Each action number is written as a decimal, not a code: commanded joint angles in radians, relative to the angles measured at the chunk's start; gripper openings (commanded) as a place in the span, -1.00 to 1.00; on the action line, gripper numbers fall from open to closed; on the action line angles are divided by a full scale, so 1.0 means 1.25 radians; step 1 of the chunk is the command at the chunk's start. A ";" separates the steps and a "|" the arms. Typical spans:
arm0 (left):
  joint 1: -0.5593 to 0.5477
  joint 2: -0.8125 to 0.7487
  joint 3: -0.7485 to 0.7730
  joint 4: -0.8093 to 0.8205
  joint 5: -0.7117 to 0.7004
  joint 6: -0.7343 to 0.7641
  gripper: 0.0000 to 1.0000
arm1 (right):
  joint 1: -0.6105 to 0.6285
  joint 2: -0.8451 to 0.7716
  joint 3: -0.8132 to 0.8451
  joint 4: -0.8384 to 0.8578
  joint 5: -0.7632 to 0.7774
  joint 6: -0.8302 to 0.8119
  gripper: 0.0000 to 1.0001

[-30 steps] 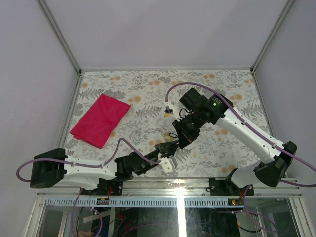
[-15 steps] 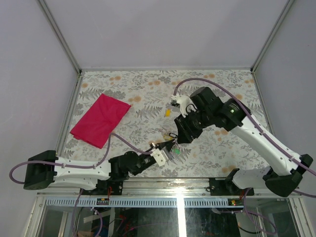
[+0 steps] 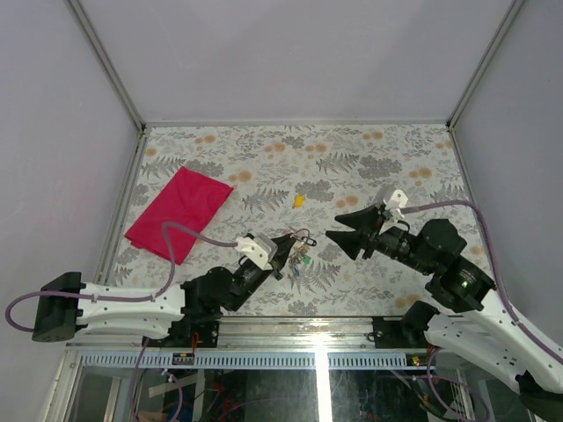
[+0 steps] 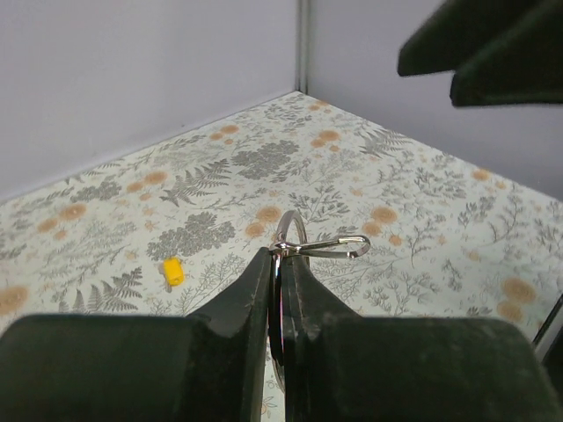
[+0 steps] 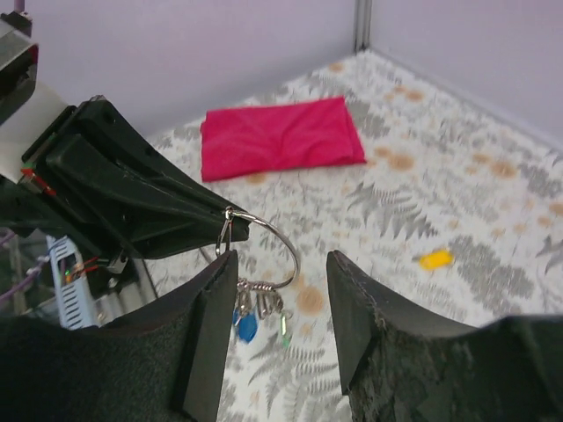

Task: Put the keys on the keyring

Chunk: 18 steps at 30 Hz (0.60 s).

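While the keyring [image 5: 280, 236] hangs above the floral table [image 3: 396, 158], clamped between the left gripper's [image 4: 275, 255] closed fingers, the keys [image 5: 262, 303] dangle beneath it (blue and green tags show). The right gripper [image 5: 281, 259] faces it, fingers partly open. A yellow tag [image 3: 299, 200] lies well apart.

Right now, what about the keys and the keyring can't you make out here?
- Top view: the keys are too small to count.
- Left wrist view: they are hidden below the left gripper; only the top of the keyring shows.
- Right wrist view: a finger of the right gripper covers part of them.
- The yellow piece: too small to identify.
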<state>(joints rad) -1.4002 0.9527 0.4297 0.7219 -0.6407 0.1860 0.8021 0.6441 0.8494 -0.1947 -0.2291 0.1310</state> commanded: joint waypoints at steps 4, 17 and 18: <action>-0.004 -0.025 0.078 -0.029 -0.144 -0.101 -1.00 | -0.002 -0.017 -0.107 0.381 -0.089 -0.086 0.03; -0.004 -0.026 0.111 -0.064 -0.188 -0.100 -1.00 | 0.001 0.133 -0.067 0.410 -0.214 -0.080 -0.05; -0.004 -0.026 0.112 -0.065 -0.191 -0.102 -1.00 | 0.004 0.141 -0.066 0.408 -0.213 -0.081 -0.06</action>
<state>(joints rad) -1.4002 0.9245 0.5282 0.6113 -0.8253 0.0875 0.8021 0.7959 0.7094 0.2306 -0.4454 0.0345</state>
